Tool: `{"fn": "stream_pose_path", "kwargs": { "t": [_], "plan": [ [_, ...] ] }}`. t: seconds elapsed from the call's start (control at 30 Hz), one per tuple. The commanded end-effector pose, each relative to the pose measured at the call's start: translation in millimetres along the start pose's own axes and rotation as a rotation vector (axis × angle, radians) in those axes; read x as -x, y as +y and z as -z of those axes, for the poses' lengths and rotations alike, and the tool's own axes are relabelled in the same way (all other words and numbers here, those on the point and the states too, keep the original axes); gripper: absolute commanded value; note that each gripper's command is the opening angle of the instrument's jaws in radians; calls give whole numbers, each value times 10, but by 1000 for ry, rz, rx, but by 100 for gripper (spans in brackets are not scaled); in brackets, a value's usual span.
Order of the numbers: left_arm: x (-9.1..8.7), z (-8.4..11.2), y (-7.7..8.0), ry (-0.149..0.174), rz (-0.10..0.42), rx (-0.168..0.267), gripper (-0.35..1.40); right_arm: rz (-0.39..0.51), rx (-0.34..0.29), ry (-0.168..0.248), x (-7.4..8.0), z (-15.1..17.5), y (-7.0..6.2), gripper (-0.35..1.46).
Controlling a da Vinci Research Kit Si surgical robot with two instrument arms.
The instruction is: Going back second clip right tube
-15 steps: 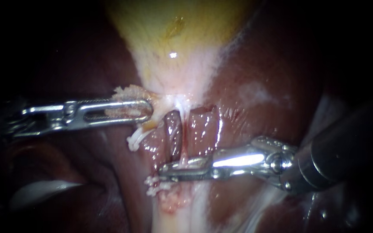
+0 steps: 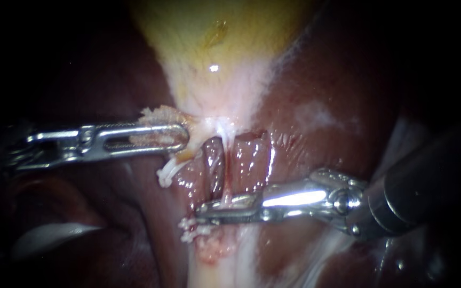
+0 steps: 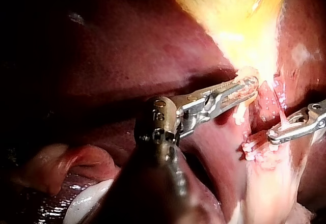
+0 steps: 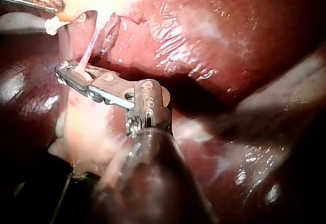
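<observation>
The yellowish gallbladder (image 2: 214,42) narrows to a pale neck between dark liver (image 2: 321,80) lobes. My left instrument (image 2: 183,136) comes in level from the left, its slotted jaws shut on frayed pale tissue at the neck (image 3: 249,85). Below the neck run a dark red tube (image 2: 214,162) and, just right of it, a thin pale tube (image 2: 227,184). My right instrument (image 2: 203,211) lies across the lower end of the thin tube, its jaws closed on it (image 4: 65,72). I cannot make out a clip on the thin tube. White clips show under the jaw tips.
A pale strip of tissue (image 2: 225,266) continues downward from the right instrument's jaws. Lower left lies a smooth whitish object (image 2: 49,237). The right instrument's thick dark shaft (image 2: 422,186) fills the lower right. Glistening liver surrounds the tubes.
</observation>
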Motion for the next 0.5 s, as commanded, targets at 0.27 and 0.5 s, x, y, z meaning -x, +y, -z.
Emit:
{"fn": "stream_pose_path", "kwargs": {
  "t": [0.27,0.5],
  "plan": [
    [0,0,0,0,0,0,-35,154,-6,17,5,-22,1,50],
    [0,0,0,0,0,0,-35,185,-9,22,13,-29,4,50]
  ]
}}
